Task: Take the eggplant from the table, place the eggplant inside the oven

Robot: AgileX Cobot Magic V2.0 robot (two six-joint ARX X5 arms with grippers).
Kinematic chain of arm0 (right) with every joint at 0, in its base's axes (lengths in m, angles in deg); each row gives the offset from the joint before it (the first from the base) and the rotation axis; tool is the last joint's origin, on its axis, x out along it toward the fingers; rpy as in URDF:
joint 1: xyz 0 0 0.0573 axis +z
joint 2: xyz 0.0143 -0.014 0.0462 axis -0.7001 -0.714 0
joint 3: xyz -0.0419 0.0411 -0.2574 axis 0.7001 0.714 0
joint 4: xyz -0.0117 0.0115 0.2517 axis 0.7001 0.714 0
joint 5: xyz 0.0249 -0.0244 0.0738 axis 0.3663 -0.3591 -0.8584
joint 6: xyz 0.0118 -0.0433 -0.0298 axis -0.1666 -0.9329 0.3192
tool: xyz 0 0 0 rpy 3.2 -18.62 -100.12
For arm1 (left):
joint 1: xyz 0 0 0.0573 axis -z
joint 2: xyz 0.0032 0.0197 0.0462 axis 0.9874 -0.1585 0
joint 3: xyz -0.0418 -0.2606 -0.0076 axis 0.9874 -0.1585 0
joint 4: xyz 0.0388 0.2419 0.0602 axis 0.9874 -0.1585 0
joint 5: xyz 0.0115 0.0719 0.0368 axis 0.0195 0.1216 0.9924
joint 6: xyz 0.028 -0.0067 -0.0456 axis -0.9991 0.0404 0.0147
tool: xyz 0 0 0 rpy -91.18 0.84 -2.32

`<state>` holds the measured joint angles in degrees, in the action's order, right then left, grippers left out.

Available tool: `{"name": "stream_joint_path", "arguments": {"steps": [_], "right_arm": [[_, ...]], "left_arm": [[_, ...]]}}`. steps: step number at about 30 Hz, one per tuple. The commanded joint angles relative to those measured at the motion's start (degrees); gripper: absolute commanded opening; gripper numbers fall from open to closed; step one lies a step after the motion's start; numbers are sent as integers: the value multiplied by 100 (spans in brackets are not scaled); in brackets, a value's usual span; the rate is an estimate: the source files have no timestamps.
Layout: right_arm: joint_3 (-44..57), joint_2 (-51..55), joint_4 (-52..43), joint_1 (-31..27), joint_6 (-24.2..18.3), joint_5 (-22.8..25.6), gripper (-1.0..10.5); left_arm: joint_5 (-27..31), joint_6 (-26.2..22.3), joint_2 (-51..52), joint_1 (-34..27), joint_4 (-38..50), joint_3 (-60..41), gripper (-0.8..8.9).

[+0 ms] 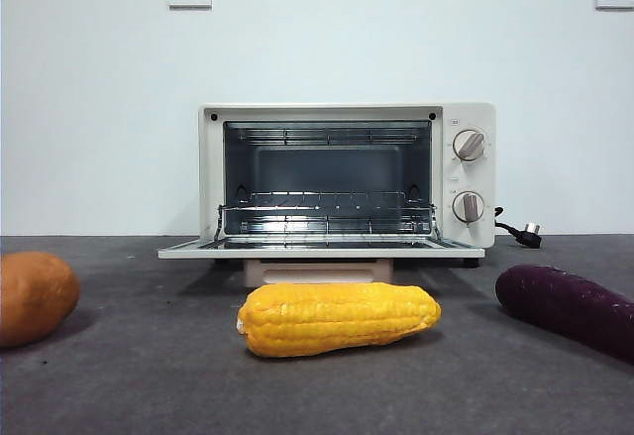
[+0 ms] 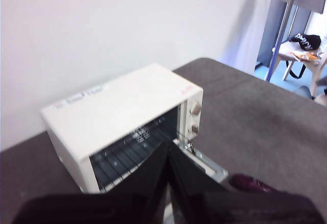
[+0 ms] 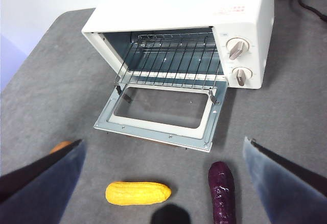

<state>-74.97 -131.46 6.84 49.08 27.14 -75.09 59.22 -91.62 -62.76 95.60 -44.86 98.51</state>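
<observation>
Purple and long, the eggplant [image 3: 222,192] is lying on the grey table [image 1: 149,376], in front of the oven [image 1: 347,172] on the knob side. The oven door [image 3: 161,113] is hanging open and flat, with the wire rack [image 1: 327,212] showing inside. A yellow corn cob [image 1: 339,318] is lying just before the door. The right gripper [image 3: 163,175] is hovering above the eggplant with its jaws wide apart. The left gripper [image 2: 168,175] is moving high beside the oven, jaws pressed together.
</observation>
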Motion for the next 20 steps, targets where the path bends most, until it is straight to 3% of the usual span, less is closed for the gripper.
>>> {"name": "stream_joint_path", "arguments": {"steps": [1,11,20], "right_arm": [[-7,2,-9,46,-42,17,629],[-7,2,195,70,-90,72,629],[-7,-33,332,105,-107,162,626]], "left_arm": [[-7,-20,181,-24,66,-577,-6],[-68,354,1318,-22,1152,-3314,-6],[-72,319,1659,-17,1252,-3963,-6]]}}
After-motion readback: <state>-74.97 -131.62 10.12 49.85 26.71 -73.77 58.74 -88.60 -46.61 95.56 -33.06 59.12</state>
